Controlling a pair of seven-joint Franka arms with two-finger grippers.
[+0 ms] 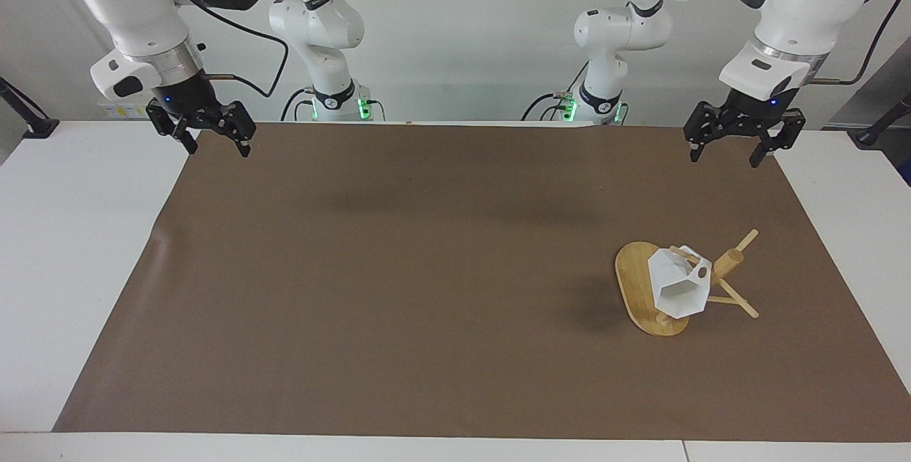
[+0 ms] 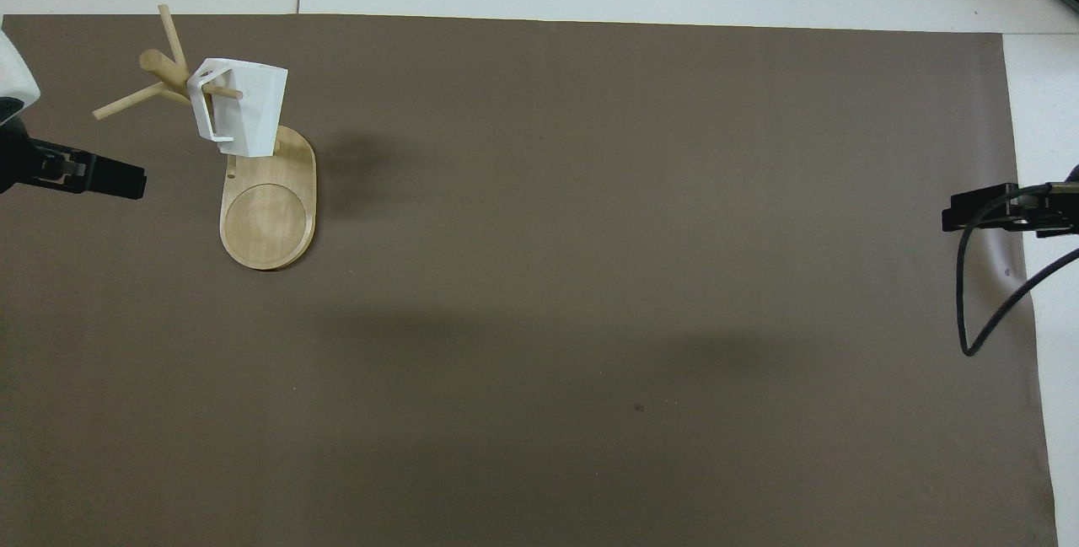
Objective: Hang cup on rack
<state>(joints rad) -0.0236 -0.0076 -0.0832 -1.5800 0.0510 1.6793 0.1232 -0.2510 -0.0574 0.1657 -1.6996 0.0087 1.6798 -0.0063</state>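
Note:
The white faceted cup [image 1: 680, 287] hangs by its handle on a peg of the bamboo rack [image 1: 633, 277], which stands on the brown mat toward the left arm's end of the table. In the overhead view the cup [image 2: 244, 104] hangs over the rack's oval base [image 2: 268, 214]. My left gripper [image 1: 724, 152] is open and empty, raised over the mat near the left arm's end, well apart from the rack; its tip shows in the overhead view [image 2: 110, 180]. My right gripper [image 1: 213, 140] is open and empty and waits over the mat's edge at the right arm's end [image 2: 969, 214].
The brown mat [image 1: 398, 291] covers most of the white table [image 1: 71, 248]. A black cable [image 2: 969, 311] loops down from the right arm over the mat's edge.

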